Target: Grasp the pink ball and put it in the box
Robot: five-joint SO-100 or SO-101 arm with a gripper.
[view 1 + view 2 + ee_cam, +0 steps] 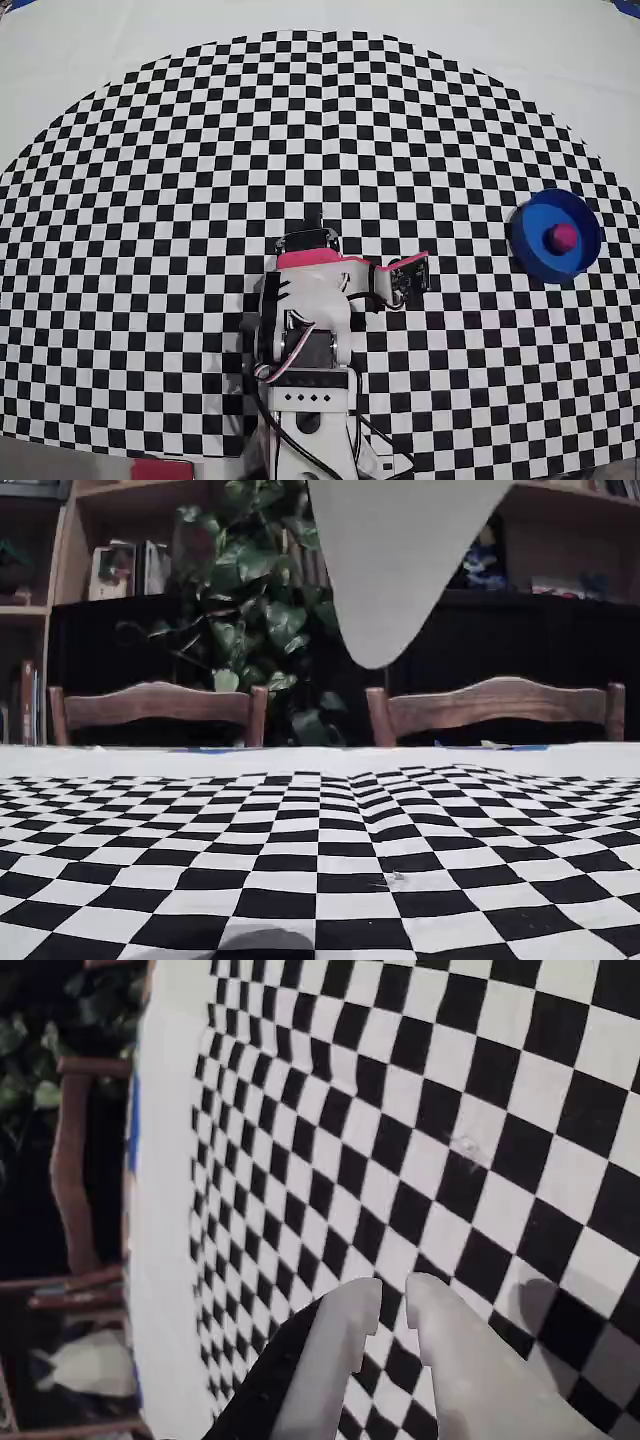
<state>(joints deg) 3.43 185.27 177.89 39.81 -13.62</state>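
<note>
- Gripper (392,1305): fingers nearly together in the wrist view, only a slim gap, nothing between them. Empty.
- In the overhead view the gripper (410,277) sits close to the arm base, folded in low over the checkered worktop (200,150). Reads as a rest or retreat pose, not a reach.
- Ball (564,237): well off to the right of the gripper in the overhead view, lying inside the box (556,237), near the middle of it. No contact with the gripper.
- Judgement: with the ball in the box and the gripper empty and well apart, the placing looks done; folding the arm back clears the drop spot.
- Ball looks small, round, magenta-pink, matte, plain. Takes up a small share of the box floor.
- Box: round, bright blue, shallow, thick rim, upright on the worktop near its right edge.
- Wrist and fixed views show neither ball nor box, only checker pattern, chairs (160,705) and a plant (255,620) behind.
</note>
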